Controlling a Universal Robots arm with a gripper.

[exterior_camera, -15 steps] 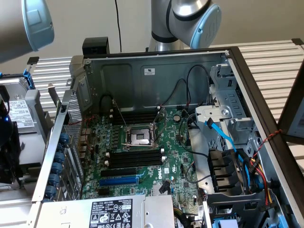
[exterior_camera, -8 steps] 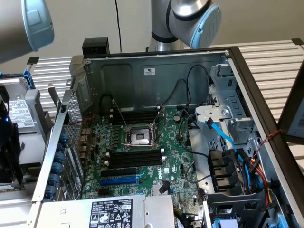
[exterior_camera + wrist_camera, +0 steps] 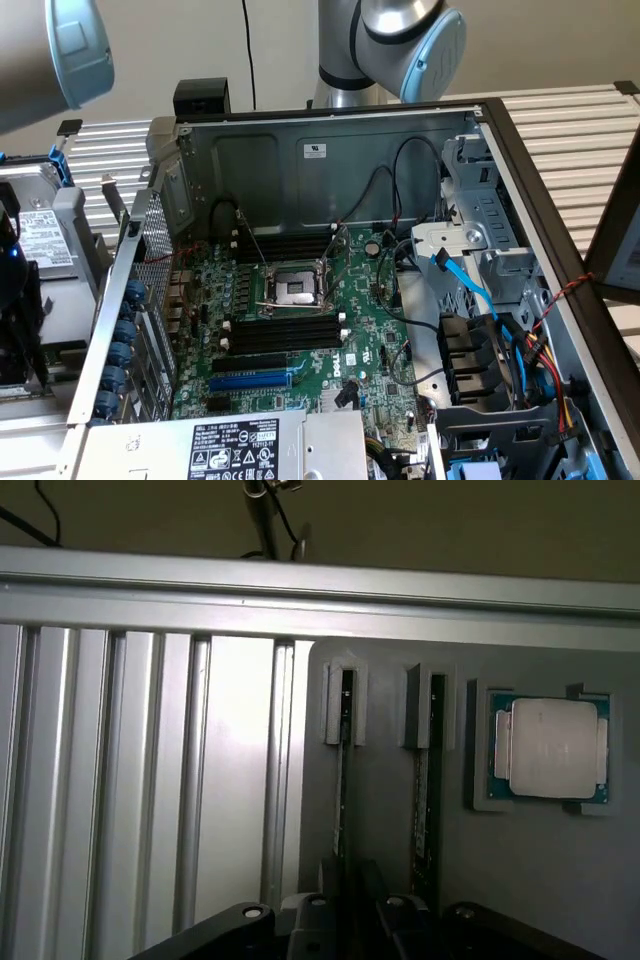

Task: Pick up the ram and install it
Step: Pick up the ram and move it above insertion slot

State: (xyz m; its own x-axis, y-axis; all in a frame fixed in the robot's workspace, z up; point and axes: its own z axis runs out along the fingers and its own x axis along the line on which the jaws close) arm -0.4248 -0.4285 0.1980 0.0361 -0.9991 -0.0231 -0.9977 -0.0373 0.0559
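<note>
Metalwork of the black claw hangs over a grey moulded tray, right at one end of the thin green ram stick, which stands on edge in a slot of that tray. Whether the claw is apart or clamped I cannot tell. A second ram stick stands just beside the first in the tray's next slot. Further along the tray lies a silver-lidded processor chip in its own pocket. Beyond the tray's edge runs the ribbed aluminium table. In the exterior view an open black computer case shows its green motherboard and empty black memory slots; where it lies from the tray cannot be told. I judge the risk to be an off-centre grip: the edge-on stick could tilt, bind in the tray or knock its neighbour. A white sticker and a white label carry print too small to read.
</note>
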